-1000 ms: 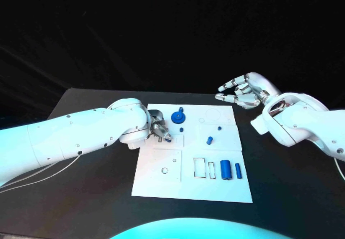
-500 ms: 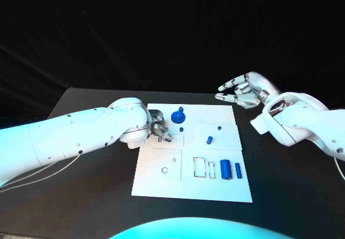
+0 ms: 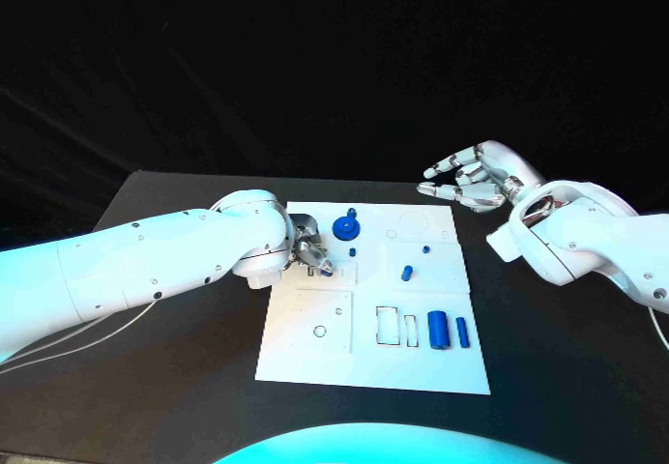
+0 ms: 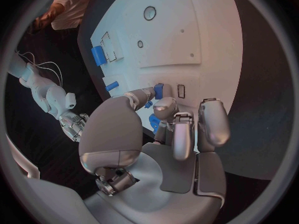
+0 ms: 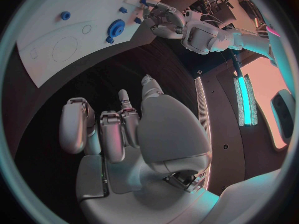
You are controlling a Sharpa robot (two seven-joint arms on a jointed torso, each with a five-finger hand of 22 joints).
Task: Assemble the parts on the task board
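Observation:
The white task board (image 3: 314, 314) lies mid-table. My left hand (image 3: 309, 253) hovers over its far-left area. Its thumb and a finger pinch a small blue part (image 4: 158, 90), held just beside a small rectangular slot (image 4: 181, 91). A blue gear (image 3: 346, 229) stands on the board's far side, with a tiny blue peg (image 3: 352, 251) behind it. Two small blue pieces (image 3: 407, 273) sit mid-board. A thick blue cylinder (image 3: 438, 330) and a thin one (image 3: 461, 332) lie at the near right. My right hand (image 3: 467, 179) hovers beyond the far right corner, fingers apart and empty.
Outlined recesses (image 3: 394, 326) lie beside the cylinders, and a round hole (image 3: 319, 331) is in the near-left panel. The black table (image 3: 182, 377) has bare room on both sides of the board. From the right wrist view, the left hand (image 5: 163, 19) shows at the board (image 5: 62, 35).

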